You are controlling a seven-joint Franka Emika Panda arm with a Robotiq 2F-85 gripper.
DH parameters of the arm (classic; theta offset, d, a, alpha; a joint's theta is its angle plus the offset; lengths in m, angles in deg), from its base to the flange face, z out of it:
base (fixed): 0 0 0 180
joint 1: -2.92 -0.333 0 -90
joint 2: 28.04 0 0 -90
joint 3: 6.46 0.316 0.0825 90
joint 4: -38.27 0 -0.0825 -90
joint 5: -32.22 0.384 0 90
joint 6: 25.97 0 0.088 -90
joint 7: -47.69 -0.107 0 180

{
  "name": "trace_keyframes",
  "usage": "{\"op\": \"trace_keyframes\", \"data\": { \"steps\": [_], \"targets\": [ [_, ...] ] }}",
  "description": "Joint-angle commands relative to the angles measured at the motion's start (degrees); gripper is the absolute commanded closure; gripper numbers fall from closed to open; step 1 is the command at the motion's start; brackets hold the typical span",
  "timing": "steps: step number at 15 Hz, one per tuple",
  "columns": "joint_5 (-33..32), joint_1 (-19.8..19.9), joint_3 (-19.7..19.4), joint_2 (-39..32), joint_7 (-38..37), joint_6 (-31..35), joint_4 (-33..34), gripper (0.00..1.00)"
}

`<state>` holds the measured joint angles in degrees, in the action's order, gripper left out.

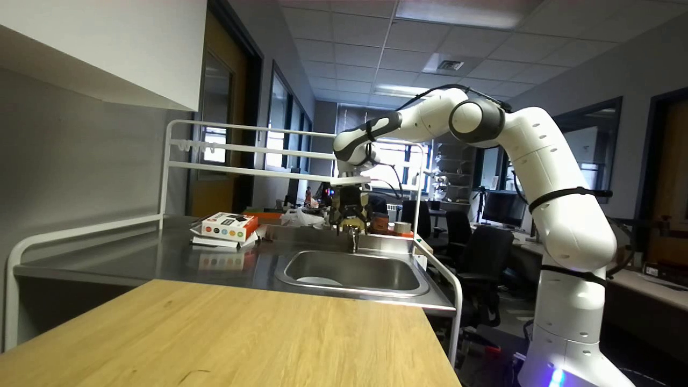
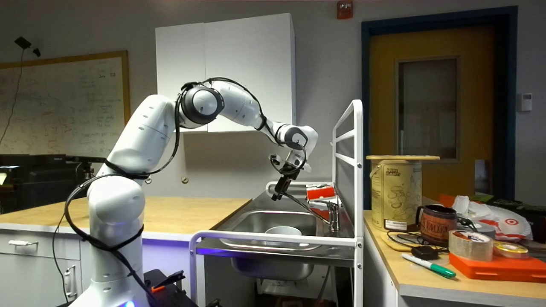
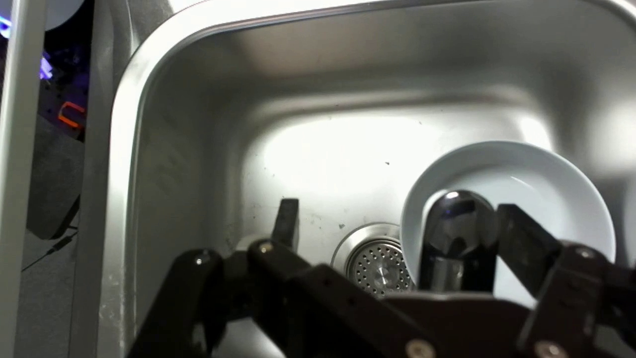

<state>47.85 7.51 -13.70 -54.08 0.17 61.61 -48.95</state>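
Over the steel sink [image 3: 124, 124]: jaws spread wide, nothing clamped between them. Spout of the faucet [image 3: 458, 243] sits in the gap, close beside the jaw at the right of the wrist view; whether they touch cannot be told. Faucet stands at the sink's back edge, next to the white rack [image 2: 358, 170].

Inside sink: white bowl [image 3: 546, 199], upright, toward the side away from the white end rail [image 3: 17, 124]; its rim hides part of the drain [image 3: 381, 263] in the wrist view.

Steel worktop [image 1: 134, 258]: red-and-white box [image 1: 231, 226] near the back edge, past the sink, resting on flat packaging. Wooden worktop [image 1: 258, 338] along the front edge.

Behind the rack, on a side worktop [image 2: 431, 281], in an exterior view: dark-handled mug [image 2: 439, 226]; green-capped marker [image 2: 428, 265] near the corner; tape roll [image 2: 471, 249] on an orange case [image 2: 503, 268]
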Motion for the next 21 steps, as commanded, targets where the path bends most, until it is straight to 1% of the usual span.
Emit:
{"op": "trace_keyframes", "data": {
  "steps": [1, 3, 9, 14, 15, 16, 19, 20, 21],
  "targets": [
    [0.33, -0.47, 0.35, -1.56, -0.36, 0.23, 1.53, 0.00],
    [0.43, -0.39, 0.34, -2.64, 0.11, 0.75, 2.02, 0.00],
    [1.50, 0.98, 0.03, -3.86, 0.99, 4.02, 0.26, 0.00],
    [0.91, 1.62, -0.14, -3.49, 0.97, 4.29, 0.47, 0.00],
    [0.55, 1.60, -0.28, -3.35, 0.75, 4.48, 0.41, 0.25],
    [0.32, 1.58, -0.36, -3.35, 0.57, 4.41, 0.52, 0.26],
    [-0.27, 1.34, -0.36, -3.75, 0.33, 3.69, 1.26, 0.48],
    [-0.38, 1.27, -0.31, -3.92, 0.30, 3.42, 1.62, 0.58],
    [-0.45, 1.20, -0.27, -4.03, 0.27, 3.22, 1.94, 0.64]
  ]
}}
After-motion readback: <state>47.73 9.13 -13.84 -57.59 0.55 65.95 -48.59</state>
